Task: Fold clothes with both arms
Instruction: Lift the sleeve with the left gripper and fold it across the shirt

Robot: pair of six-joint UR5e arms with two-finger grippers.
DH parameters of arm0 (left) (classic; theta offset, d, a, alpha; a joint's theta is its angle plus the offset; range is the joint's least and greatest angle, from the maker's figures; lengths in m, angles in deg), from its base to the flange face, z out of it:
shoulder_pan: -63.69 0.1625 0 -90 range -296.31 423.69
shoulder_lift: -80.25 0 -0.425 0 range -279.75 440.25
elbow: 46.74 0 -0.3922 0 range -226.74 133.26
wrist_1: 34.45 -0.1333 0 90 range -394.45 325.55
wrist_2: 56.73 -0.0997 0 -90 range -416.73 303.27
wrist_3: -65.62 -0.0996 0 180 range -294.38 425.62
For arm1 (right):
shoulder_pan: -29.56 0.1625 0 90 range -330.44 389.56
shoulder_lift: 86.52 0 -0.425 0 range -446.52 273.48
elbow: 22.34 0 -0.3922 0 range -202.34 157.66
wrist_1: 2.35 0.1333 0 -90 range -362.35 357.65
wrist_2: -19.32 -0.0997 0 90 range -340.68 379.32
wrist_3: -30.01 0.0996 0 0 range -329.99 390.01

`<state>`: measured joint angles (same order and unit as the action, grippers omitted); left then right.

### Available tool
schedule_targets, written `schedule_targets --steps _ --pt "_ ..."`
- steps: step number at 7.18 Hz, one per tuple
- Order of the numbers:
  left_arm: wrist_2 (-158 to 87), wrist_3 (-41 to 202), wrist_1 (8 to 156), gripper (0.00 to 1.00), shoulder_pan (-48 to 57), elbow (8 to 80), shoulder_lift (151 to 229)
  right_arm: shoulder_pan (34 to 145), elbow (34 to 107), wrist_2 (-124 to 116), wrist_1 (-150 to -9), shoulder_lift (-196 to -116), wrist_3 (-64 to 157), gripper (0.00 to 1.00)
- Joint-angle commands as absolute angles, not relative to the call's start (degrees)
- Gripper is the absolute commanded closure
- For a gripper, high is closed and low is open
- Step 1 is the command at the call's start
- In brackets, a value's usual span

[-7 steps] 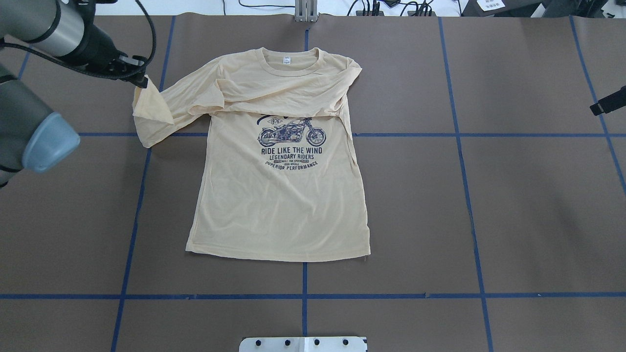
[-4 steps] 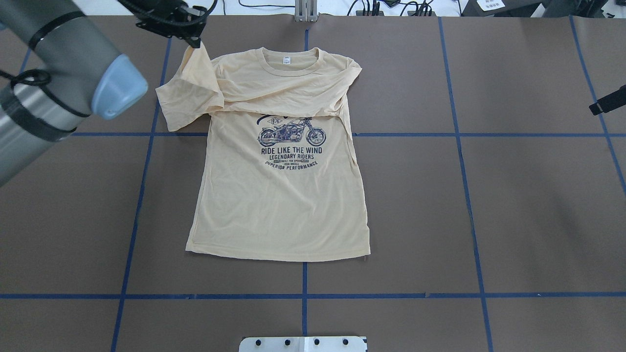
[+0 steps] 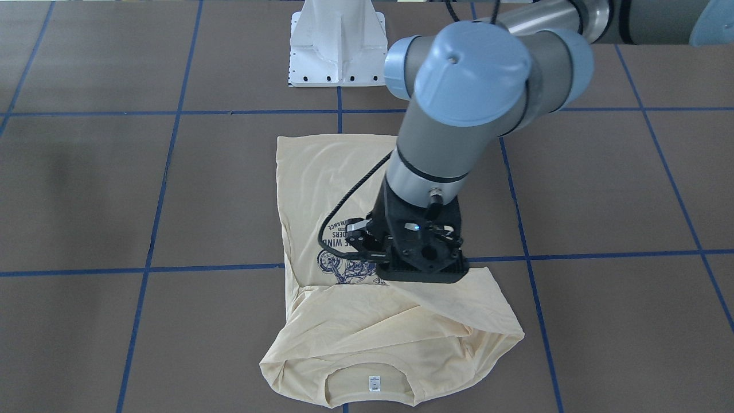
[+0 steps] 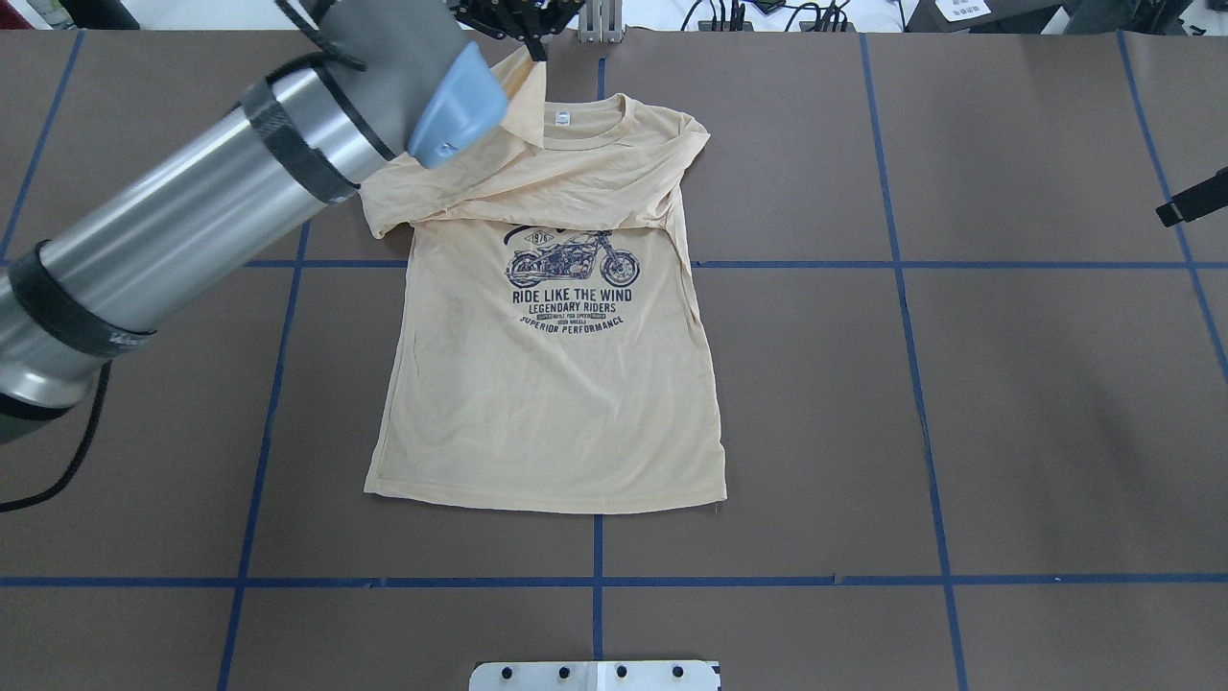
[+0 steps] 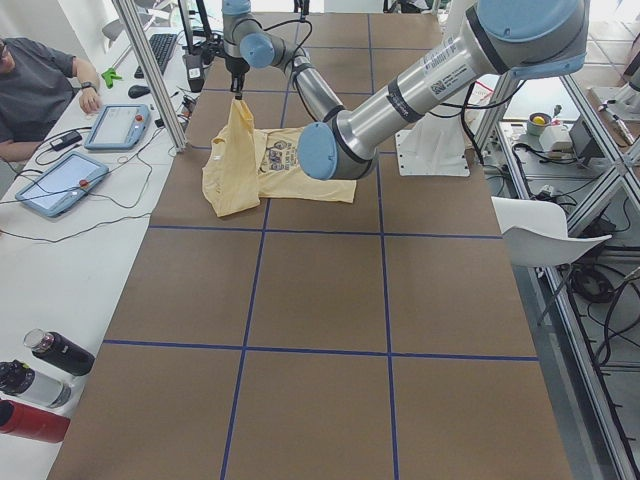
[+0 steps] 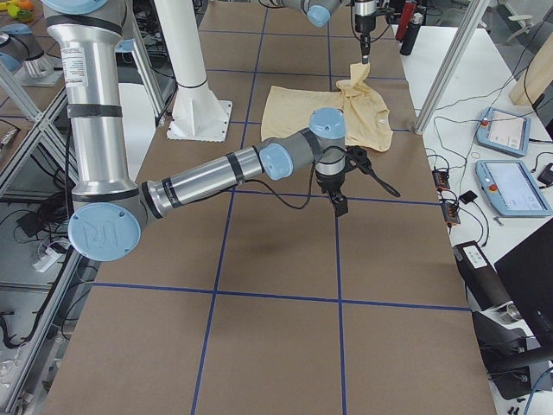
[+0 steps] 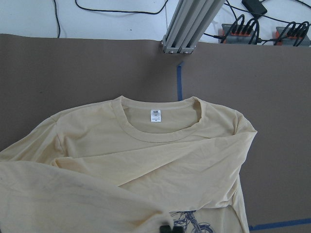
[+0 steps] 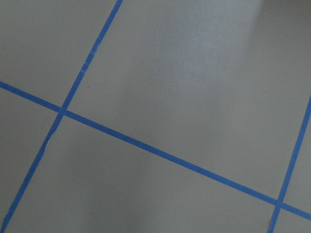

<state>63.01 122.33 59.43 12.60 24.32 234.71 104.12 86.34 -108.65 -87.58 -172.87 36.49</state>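
Brown table [image 4: 1007, 403], blue tape grid [image 4: 767, 264]; shirt [image 4: 547, 403] flat, print up, just below L gripper [image 4: 535, 46]. Clamped on sleeve [image 4: 523, 106] end, held raised above collar [image 4: 585, 141], prob. to carry it across chest. R gripper [image 4: 1190, 199] well off to side, off cloth; wide open.

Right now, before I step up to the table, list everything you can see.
shirt: one, cream-yellow with navy motorcycle print, flat mid-table
table: one, brown cover, blue tape grid
pedestal: one, white, robot's side of the table
tablets: two, grey, on the white side bench
bottles: three, two dark and one red, same bench
operator: one, grey top, at that bench
left gripper: one, black, shut on the shirt's raised sleeve near the collar
right gripper: one, black, over bare table, apart from the shirt
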Motion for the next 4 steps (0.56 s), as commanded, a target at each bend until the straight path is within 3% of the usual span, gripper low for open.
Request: schedule_targets --steps 1,4 --pt "58.52 128.51 67.36 1.0 18.31 11.78 241.32 104.09 86.2 -108.65 -87.52 -172.91 36.51 0.0" --pt "54.82 131.96 77.48 1.0 19.48 0.24 244.6 104.09 86.29 -108.73 -87.52 -172.91 36.51 0.0"
